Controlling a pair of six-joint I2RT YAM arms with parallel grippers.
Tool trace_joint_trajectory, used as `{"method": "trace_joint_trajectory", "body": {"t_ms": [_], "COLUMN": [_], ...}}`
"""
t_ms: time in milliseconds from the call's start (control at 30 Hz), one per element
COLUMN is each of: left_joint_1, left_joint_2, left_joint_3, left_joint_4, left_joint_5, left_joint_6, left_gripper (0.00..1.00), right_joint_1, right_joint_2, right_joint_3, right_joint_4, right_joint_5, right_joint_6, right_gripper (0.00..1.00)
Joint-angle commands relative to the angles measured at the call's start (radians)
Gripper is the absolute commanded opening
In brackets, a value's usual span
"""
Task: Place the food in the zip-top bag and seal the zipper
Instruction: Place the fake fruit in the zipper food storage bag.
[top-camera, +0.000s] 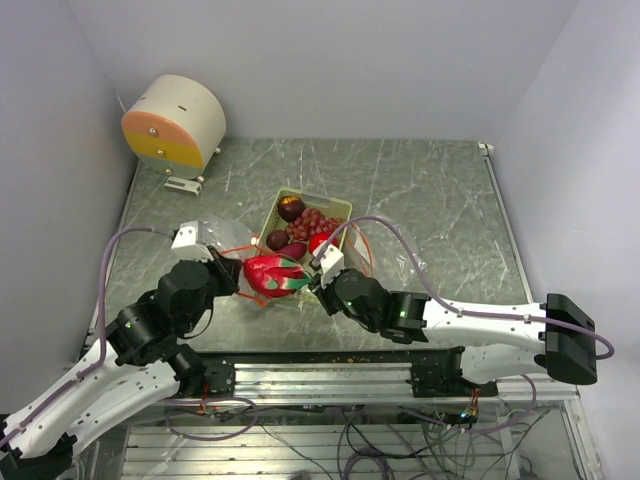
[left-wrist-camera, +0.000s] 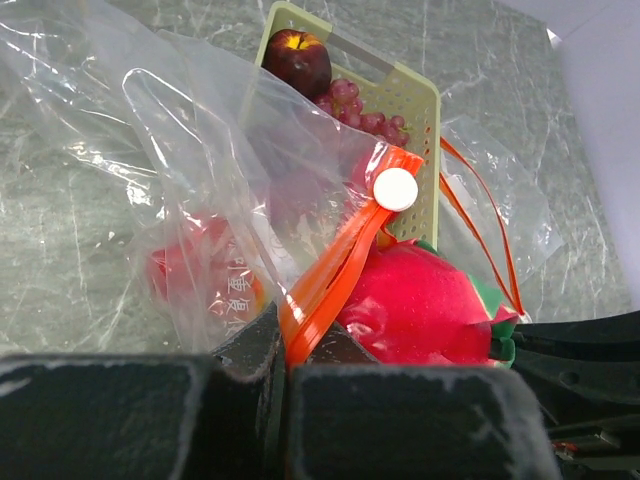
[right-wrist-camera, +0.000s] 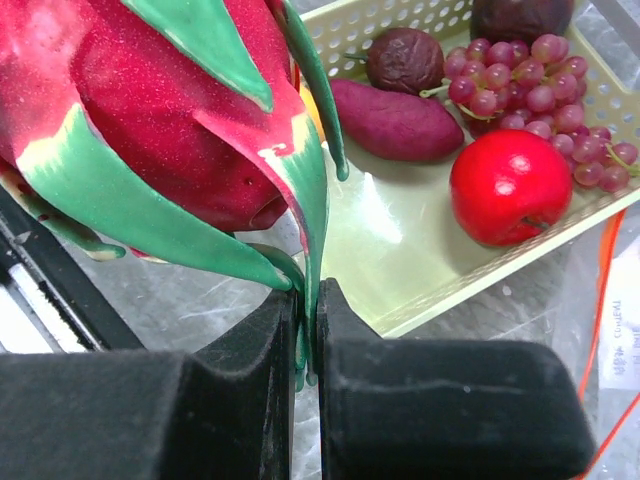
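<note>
My left gripper (left-wrist-camera: 285, 350) is shut on the orange zipper strip (left-wrist-camera: 340, 262) of the clear zip-top bag (left-wrist-camera: 190, 170), near its white slider (left-wrist-camera: 396, 189). The pink-red dragon fruit (left-wrist-camera: 420, 305) hangs at the bag's mouth. My right gripper (right-wrist-camera: 308, 310) is shut on the green leaf tips of that dragon fruit (right-wrist-camera: 150, 110). From above, the dragon fruit (top-camera: 275, 275) sits between the left gripper (top-camera: 238, 275) and the right gripper (top-camera: 315, 283). A blurred red-orange shape (left-wrist-camera: 200, 275) shows through the film. A red apple (right-wrist-camera: 508, 186), grapes (right-wrist-camera: 540, 90), a purple sweet potato (right-wrist-camera: 395, 122) and a dark round fruit (right-wrist-camera: 404, 60) lie in the tray.
The pale green perforated tray (top-camera: 340, 208) stands just behind the grippers, partly under the bag. A round white-and-orange drum (top-camera: 175, 122) sits at the back left. White walls close in the grey marbled table (top-camera: 430, 200). A metal rail (top-camera: 330, 375) runs along the near edge.
</note>
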Motion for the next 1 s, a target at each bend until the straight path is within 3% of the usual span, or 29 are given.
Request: {"method": "trace_joint_trajectory", "body": {"t_ms": [0,467,800,967], "left_joint_1": [-0.001,-0.001,-0.002,0.000], "left_joint_2": [0.027,0.367,0.285,0.241], "left_joint_3": [0.050,0.238,0.087,0.054], "left_joint_4": [0.042,0.119,0.205,0.215], "left_joint_5": [0.041,0.185,0.197,0.198], "left_joint_6": [0.036,0.160,0.065,0.035], "left_gripper": [0.07,0.07,0.07,0.07], "right_joint_1": [0.001,0.178,0.173,0.139], "right_joint_2": [0.021,0.220,0.144,0.195], "right_joint_3": [0.075,0.342,0.251,0.268], "right_joint_4": [0.017,-0.173,0.208,0.251], "right_joint_5": [0.080,0.503,0.680,0.802], "right_joint_6": [-0.001,-0.078,-0.009,0.025], "right_gripper": [0.00,0.00,0.00,0.00]}}
